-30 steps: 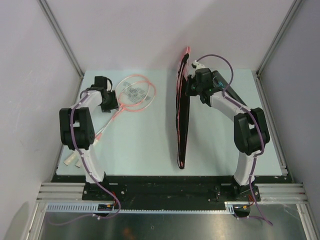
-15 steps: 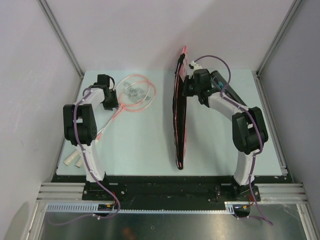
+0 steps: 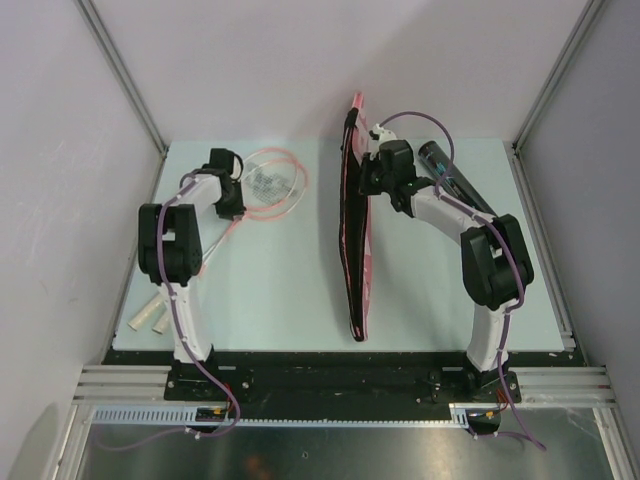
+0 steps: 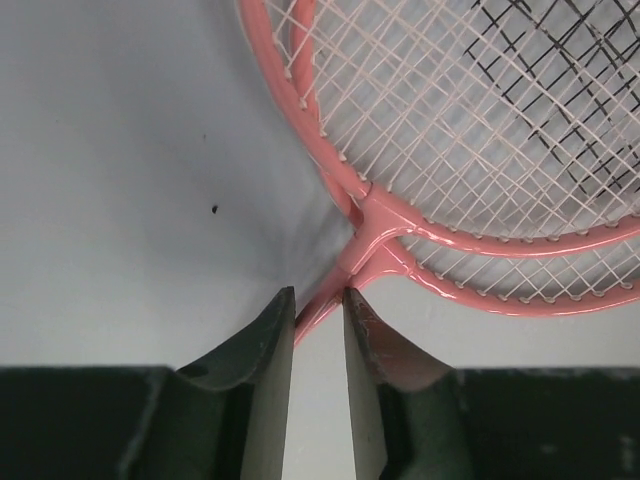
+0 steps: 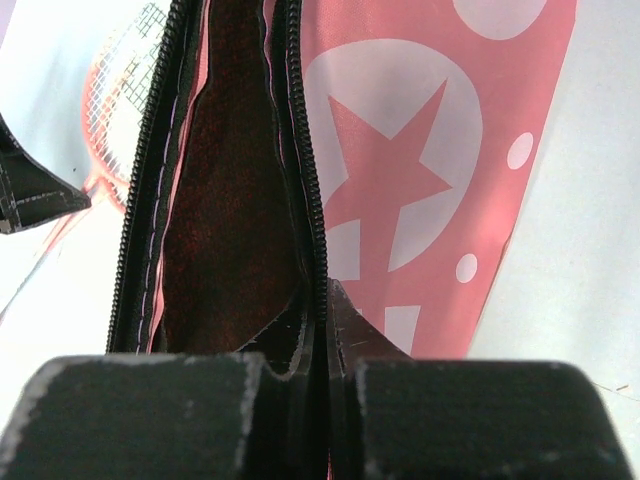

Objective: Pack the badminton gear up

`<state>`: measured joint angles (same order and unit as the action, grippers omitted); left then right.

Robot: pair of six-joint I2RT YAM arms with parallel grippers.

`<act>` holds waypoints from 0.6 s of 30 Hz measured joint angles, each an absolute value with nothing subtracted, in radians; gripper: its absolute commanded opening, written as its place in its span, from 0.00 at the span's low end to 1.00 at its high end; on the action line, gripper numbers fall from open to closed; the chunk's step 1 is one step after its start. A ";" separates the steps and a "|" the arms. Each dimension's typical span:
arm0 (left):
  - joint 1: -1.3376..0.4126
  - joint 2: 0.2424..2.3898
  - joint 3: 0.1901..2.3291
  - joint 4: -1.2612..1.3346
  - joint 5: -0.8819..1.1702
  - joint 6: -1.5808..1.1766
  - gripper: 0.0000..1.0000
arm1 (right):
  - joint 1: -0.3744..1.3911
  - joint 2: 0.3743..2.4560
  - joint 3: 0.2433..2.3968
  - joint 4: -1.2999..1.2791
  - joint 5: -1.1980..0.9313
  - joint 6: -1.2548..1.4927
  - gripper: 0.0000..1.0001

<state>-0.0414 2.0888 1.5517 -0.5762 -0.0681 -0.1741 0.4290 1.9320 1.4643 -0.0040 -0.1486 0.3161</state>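
Two rackets lie flat at the back left; two pink frames overlap at the throat (image 4: pixel 366 205). My left gripper (image 3: pixel 228 200) is low over the shaft just below that throat. Its jaws (image 4: pixel 318 292) are narrowed but open, and the thin pink shaft crosses the gap at a slant. My right gripper (image 3: pixel 372 178) is shut on the zip edge (image 5: pixel 325 285) of the pink racket cover (image 3: pixel 356 250). It holds the cover on edge, its mouth open on a dark lining (image 5: pixel 235 200). The black tube (image 3: pixel 452 172) lies behind the right arm. The rackets' white grips lie front left.
The pale table (image 3: pixel 280 300) ends in a black rail along the near side. White walls and metal posts close in the left, back and right. The left arm's elbow stands over the racket handles.
My left gripper has slid in toward the racket throat and its jaws have narrowed round the shaft. The right arm has carried the upright cover a little to the left.
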 measured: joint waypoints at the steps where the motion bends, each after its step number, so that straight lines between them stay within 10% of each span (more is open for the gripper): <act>1: -0.044 2.094 1.560 -0.575 -0.077 -0.173 0.25 | 0.432 1.932 1.464 -0.004 -0.147 0.314 0.00; 9: -0.069 2.109 1.579 -0.567 -0.124 -0.159 0.18 | 0.442 1.932 1.464 -0.006 -0.144 0.309 0.00; 15: -0.096 2.109 1.575 -0.570 -0.140 -0.174 0.73 | 0.442 1.932 1.461 -0.007 -0.139 0.298 0.00; 18: -0.114 2.081 1.536 -0.572 -0.135 -0.202 0.74 | 0.443 1.932 1.460 -0.010 -0.139 0.294 0.00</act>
